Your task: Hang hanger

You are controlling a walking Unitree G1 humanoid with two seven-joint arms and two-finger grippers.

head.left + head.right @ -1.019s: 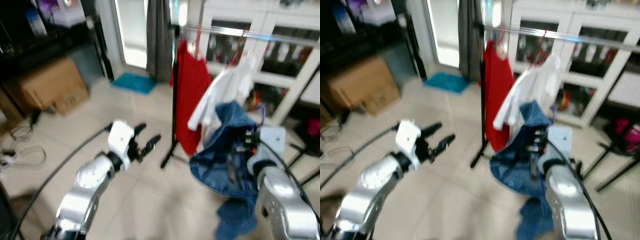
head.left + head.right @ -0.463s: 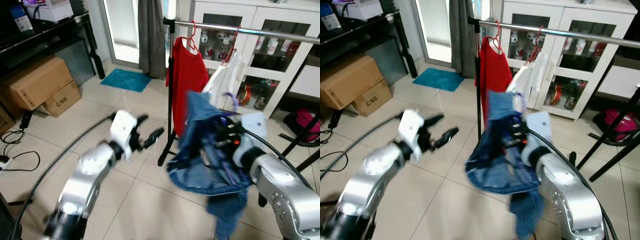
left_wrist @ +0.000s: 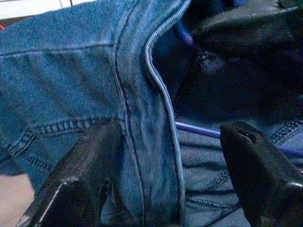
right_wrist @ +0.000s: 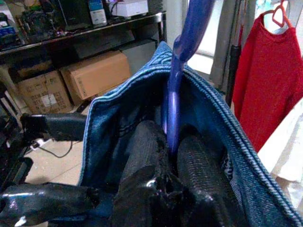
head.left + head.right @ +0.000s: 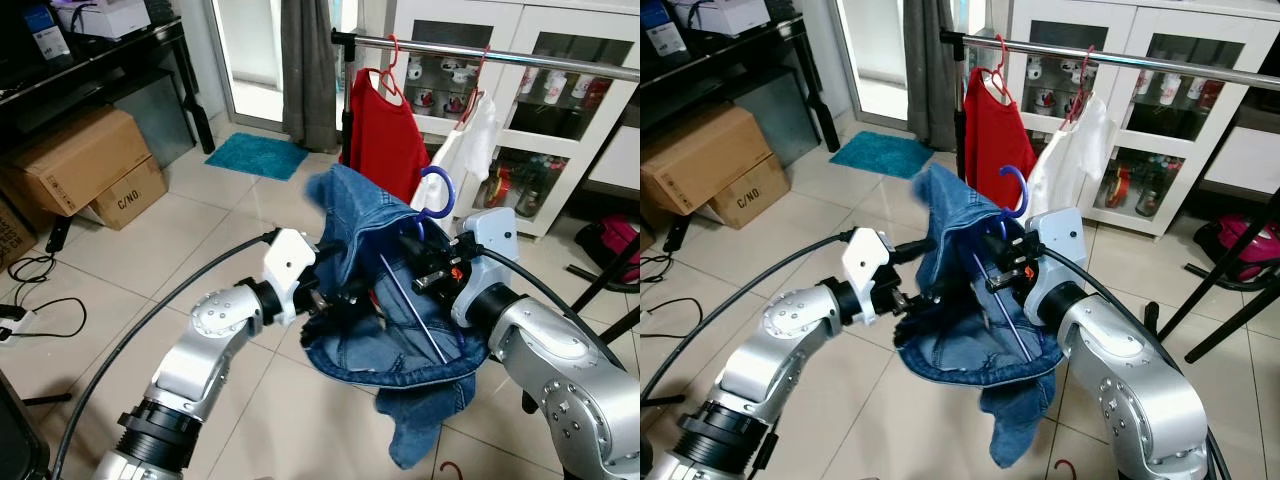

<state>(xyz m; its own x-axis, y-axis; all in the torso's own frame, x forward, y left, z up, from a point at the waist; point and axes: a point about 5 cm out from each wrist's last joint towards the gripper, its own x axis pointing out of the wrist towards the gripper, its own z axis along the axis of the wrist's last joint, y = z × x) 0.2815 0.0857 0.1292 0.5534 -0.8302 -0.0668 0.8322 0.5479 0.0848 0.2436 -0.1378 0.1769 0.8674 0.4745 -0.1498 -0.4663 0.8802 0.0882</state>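
Both arms raised forward, bent at elbows. Left gripper (image 3: 168, 179) reaches across toward the right one — fingers (image 3: 80, 179) spread wide apart. Right gripper (image 4: 170, 156) held upright near chest height — fingers pinched together, clamping something.

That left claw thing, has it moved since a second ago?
Yes. The left gripper hung open in the air, apart from the denim garment; now it has reached rightward, toward the clothes rack pole, with its fingers around the denim's edge.

Cardboard boxes (image 5: 85, 170) under a dark shelf (image 5: 95, 62), teal mat (image 5: 264, 156) by the doorway, white glass-fronted cabinet (image 5: 520, 95) behind.
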